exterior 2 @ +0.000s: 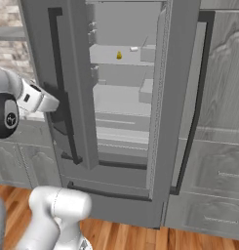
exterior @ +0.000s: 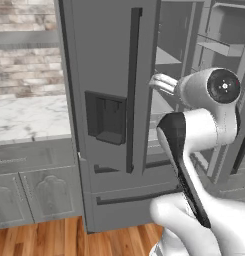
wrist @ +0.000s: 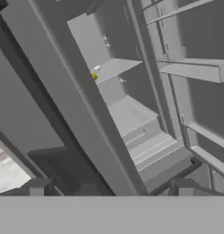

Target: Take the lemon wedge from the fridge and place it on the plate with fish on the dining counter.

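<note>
- Lemon wedge: tiny, bright yellow, slightly pointed at the top, far smaller than the shelf carrying it.
- Sits on an upper shelf inside the fridge, near the shelf's front edge, roughly midway between its left and right edges, with a small white item just beside it toward the right.
- Seen from the hand view as a yellow speck at the left edge of the same shelf, partly cut off by the edge of the left door.
- Fridge: tall, grey, right door swung open, left door partly open with its long dark handle and dark dispenser recess facing out.
- Pale shelves and drawer fronts stacked below the wedge's shelf; door bins on the inside of the open door.
- Fingers spread wide, nothing between them, dark tips low in the hand view, pointing toward the fridge opening and well apart from the wedge.
- Beside the fridge, a marble worktop over grey arched-panel cabinets, brick wall behind, wooden floor below.
</note>
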Robot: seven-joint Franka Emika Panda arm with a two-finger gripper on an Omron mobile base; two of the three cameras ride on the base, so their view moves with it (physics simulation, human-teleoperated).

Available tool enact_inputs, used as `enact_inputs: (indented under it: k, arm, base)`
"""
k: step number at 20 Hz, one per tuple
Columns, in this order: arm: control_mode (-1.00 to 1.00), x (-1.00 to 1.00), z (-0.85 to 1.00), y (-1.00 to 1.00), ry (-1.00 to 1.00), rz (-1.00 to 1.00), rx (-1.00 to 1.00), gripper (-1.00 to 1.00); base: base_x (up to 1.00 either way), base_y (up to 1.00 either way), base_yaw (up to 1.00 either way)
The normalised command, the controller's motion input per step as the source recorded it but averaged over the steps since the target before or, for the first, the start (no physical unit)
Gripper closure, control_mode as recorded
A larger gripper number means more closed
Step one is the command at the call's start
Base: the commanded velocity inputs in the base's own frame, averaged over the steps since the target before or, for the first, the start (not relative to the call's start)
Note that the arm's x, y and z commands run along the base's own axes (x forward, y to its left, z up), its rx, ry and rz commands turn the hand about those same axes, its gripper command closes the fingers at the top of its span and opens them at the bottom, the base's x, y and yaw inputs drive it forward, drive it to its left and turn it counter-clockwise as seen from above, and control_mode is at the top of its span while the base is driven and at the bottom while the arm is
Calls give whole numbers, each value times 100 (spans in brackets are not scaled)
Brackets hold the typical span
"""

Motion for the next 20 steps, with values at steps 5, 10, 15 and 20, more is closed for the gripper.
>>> enact_inputs:
  k: [5,10,15,20]
  arm:
    - [-100,-47,-2,-78,-2,14,10,-100]
    - [-100,0,-1,-87,-2,36,10,-100]
    - [-100,12,0,-1,1,0,0,-100]
    - [-100,61,0,0,10,-3,5,-100]
  base:
    - [0,0,0]
    - [0,0,0]
    - [0,0,0]
    - [0,0,0]
